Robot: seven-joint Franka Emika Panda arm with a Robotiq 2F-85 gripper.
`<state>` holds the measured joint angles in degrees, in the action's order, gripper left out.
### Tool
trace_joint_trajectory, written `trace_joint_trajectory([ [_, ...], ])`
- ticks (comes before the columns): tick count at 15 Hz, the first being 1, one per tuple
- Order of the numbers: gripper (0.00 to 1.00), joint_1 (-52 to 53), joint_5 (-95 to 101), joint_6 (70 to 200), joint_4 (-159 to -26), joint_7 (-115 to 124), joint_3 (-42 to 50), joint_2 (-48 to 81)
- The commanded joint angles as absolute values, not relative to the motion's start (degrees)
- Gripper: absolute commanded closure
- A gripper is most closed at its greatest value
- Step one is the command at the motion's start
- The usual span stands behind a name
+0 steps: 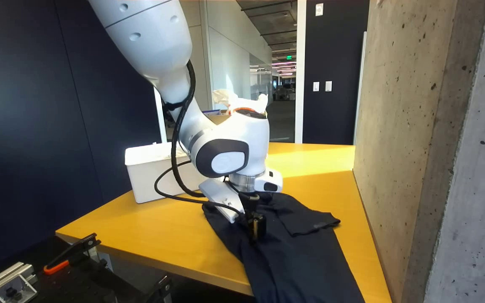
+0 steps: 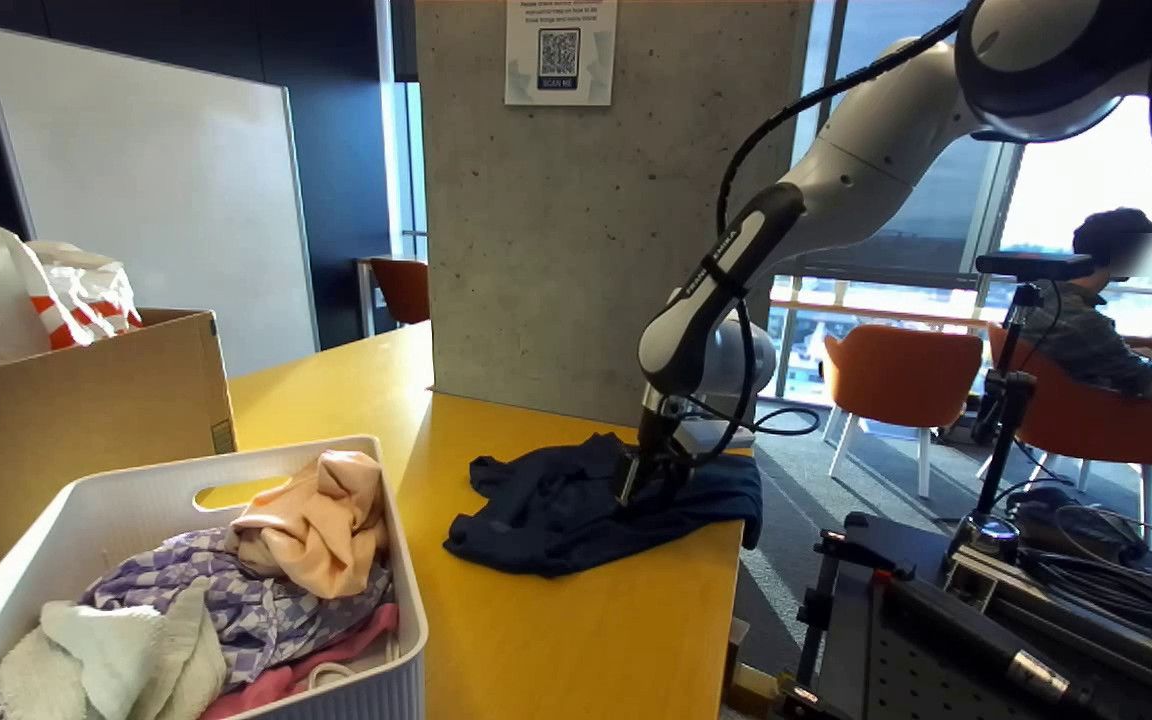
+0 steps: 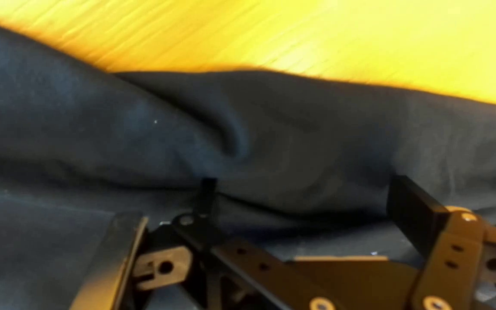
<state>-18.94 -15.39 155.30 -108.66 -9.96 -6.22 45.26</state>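
Note:
A dark navy garment [image 1: 301,256] lies spread and wrinkled on the yellow table [image 1: 154,235]; it shows in both exterior views [image 2: 546,515]. A short sleeve shows toward the concrete wall, and one end hangs over the table edge. My gripper [image 1: 254,236] points down at the garment's middle, and the exterior view also shows it low over the cloth [image 2: 648,490]. In the wrist view the gripper's fingers [image 3: 302,185] stand wide apart. Folds of the garment [image 3: 80,129] lie below and between them. The fingertips are at or very near the cloth; contact is unclear.
A white bin [image 2: 406,610] on the table holds peach, purple checked, pale and pink cloths. A cardboard box [image 2: 56,450] with plastic bags stands beside it. A concrete pillar [image 1: 411,126] borders the table. A black equipment base [image 2: 896,630] stands beyond the table edge.

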Motion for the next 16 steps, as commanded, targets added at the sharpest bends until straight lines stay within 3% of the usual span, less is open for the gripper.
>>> trace_joint_trajectory([
  [1, 0.0, -17.5, -14.3, 150.6, -103.2, -8.2, -4.4, 48.7],
  [7, 0.0, -13.9, -12.0, 142.1, -95.4, -3.4, 0.1, 50.7],
  [16, 0.0, -8.4, -6.9, 121.2, -71.4, 2.7, 1.9, 63.5],
])
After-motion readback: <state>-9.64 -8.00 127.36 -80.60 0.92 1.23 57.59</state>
